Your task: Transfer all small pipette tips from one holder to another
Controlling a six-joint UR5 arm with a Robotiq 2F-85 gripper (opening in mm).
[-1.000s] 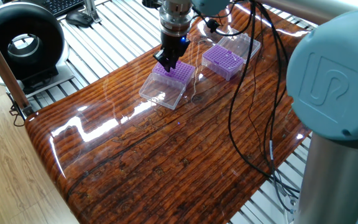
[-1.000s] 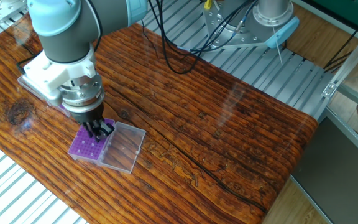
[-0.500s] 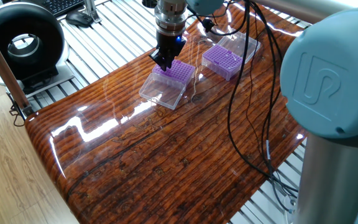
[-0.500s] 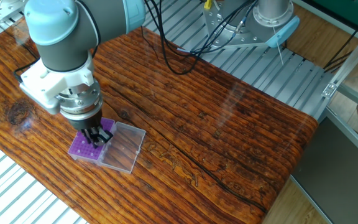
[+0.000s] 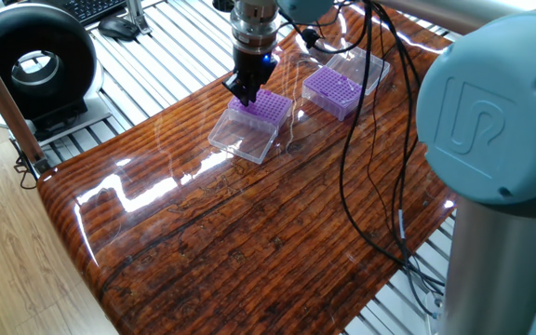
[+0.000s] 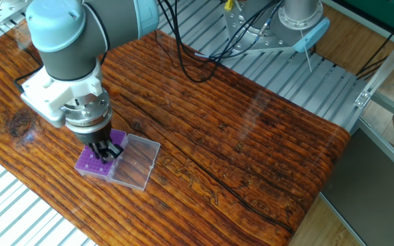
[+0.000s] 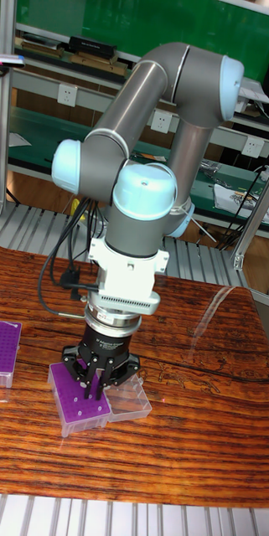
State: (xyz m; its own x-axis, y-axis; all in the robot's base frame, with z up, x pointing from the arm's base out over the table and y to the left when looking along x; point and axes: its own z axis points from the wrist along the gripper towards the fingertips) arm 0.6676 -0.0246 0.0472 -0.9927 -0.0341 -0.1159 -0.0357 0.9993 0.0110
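My tool (image 7: 95,381) hangs straight down over the near purple box (image 7: 81,400), its dark fingers (image 7: 85,373) drawn close together with the ends right at the box's top; whether they pinch a tip I cannot tell, since the tips (image 7: 75,405) show only as faint pale dots in the purple grid. In one fixed view the tool (image 5: 247,94) sits over the far left edge of that box (image 5: 266,105), and a clear lid (image 5: 245,137) lies open just in front of it, touching the box. The other fixed view shows the tool (image 6: 108,153) above the right half of the box (image 6: 91,161), beside the lid (image 6: 136,162). A second purple box (image 5: 331,91) stands apart to the right on the glossy wooden surface (image 5: 249,223), with its own clear lid (image 5: 368,65) behind it; in the tall view that box (image 7: 0,342) is at the left edge. Black cables (image 5: 361,140) trail from my arm (image 7: 142,159) across the wood.
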